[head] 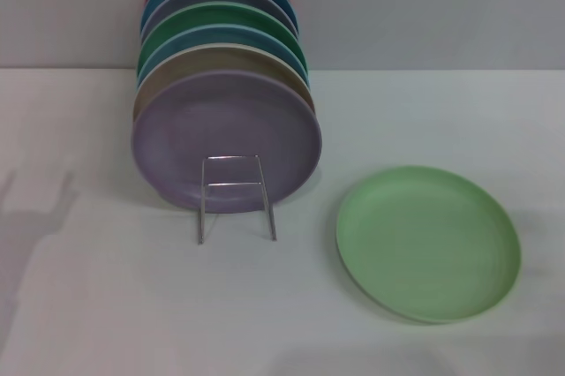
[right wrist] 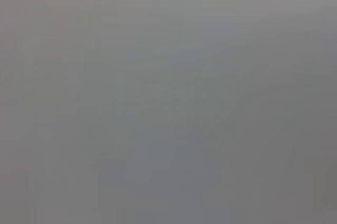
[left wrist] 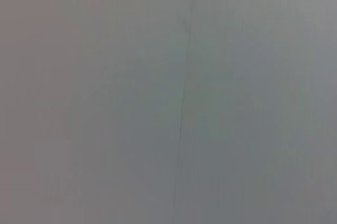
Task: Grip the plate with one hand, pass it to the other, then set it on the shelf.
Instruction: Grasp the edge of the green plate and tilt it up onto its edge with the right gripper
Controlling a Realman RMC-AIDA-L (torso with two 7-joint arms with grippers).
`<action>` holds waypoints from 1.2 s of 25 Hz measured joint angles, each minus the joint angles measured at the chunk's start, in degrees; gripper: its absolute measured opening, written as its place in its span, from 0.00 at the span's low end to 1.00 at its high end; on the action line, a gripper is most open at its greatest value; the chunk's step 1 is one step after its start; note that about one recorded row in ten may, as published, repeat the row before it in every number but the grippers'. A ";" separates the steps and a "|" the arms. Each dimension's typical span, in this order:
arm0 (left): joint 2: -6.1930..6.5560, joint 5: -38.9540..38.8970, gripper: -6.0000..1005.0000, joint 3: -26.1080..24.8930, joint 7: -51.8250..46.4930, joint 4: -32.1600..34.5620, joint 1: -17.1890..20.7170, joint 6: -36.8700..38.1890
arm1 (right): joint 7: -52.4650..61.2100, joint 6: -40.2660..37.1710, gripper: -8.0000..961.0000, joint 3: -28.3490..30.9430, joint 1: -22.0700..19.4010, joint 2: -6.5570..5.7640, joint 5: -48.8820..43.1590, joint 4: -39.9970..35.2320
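While flat on table [head: 106, 305], pale-green plate [head: 428, 244] just right of rack [head: 235, 195]; left gripper open; right gripper unseen, state unknown.

The plate [head: 428, 244] is round, light pastel green and matte, with a shallow raised rim. It lies flat and face up on the white tabletop [head: 106, 305], to the right of the shelf [head: 235, 197] and apart from it. The shelf is a thin silver wire rack with an upright rectangular front loop and crossbar. It carries a row of upright plates.
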 joint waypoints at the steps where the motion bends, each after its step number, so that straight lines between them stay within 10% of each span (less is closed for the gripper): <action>1: -0.02 -0.02 0.84 -0.01 0.03 0.07 0.03 0.04 | 0.04 0.00 0.73 0.33 -0.06 -0.01 -0.03 -0.20; 21: -0.09 -0.12 0.84 0.02 0.26 0.30 0.00 -0.61 | -25.23 3.81 0.73 1.05 0.07 0.06 -3.15 -2.32; 30: 0.02 -0.05 0.84 0.00 0.27 0.21 0.28 -0.68 | -45.36 12.86 0.73 8.71 -1.37 -0.46 -3.58 -17.81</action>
